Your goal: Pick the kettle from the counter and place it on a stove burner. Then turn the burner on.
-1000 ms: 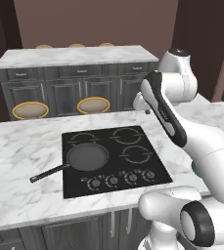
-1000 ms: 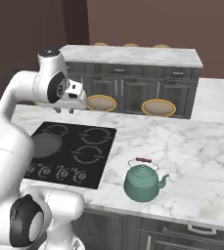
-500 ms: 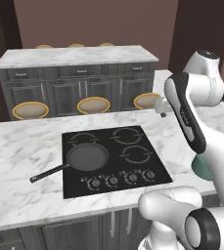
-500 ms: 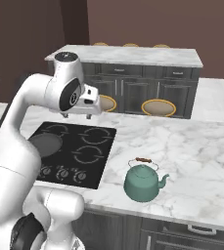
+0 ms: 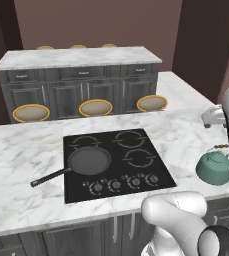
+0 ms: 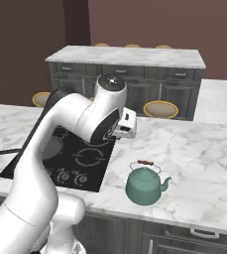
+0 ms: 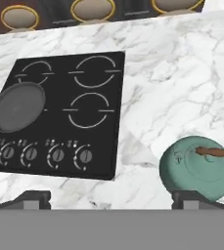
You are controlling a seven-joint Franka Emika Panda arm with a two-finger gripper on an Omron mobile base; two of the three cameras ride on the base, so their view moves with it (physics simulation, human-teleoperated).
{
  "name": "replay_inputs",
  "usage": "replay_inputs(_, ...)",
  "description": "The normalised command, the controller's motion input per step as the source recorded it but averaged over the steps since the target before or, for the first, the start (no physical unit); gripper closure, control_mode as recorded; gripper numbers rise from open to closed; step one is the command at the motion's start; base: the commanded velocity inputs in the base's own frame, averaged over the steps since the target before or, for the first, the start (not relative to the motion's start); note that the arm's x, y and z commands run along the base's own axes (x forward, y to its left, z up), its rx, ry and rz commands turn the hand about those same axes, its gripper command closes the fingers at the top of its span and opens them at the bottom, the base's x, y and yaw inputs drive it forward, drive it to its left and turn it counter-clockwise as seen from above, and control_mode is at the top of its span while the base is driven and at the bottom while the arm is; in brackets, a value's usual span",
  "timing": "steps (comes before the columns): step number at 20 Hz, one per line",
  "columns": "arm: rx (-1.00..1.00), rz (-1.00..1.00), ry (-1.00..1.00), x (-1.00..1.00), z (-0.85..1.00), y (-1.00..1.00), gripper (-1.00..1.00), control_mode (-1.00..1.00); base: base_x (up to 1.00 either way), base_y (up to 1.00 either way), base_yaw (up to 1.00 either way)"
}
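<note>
Well right of cooktop (image 7: 59, 112): kettle (image 7: 199, 168).

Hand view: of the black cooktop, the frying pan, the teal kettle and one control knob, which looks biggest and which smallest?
Largest to smallest as they look in the hand view:
1. cooktop
2. kettle, though it sits nearer the camera, which may flatter it
3. frying pan, close to the kettle in apparent size
4. control knob
</note>
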Motion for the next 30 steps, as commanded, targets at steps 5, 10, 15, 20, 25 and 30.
replay_inputs(5, 0.11, -0.38, 0.00, -0.21, 0.00, -0.67, -1.00, -1.00, 0.00, 0.00, 0.00)
replay_inputs(10, 0.11, -0.51, 0.00, -0.12, -0.01, -0.52, -1.00, -1.00, 0.00, 0.00, 0.00)
replay_inputs(15, 0.07, -0.62, 0.00, 0.00, -0.15, -0.28, -1.00, -1.00, 0.00, 0.00, 0.00)
replay_inputs(20, 0.04, -0.65, 0.02, 0.01, -0.25, -0.02, -1.00, -1.00, 0.00, 0.00, 0.00)
replay_inputs(25, 0.06, -0.30, 0.02, 0.00, -0.06, -0.03, -1.00, -1.00, 0.00, 0.00, 0.00)
replay_inputs(30, 0.06, 0.00, 0.03, 0.03, 0.00, -0.03, -1.00, -1.00, 0.00, 0.00, 0.00)
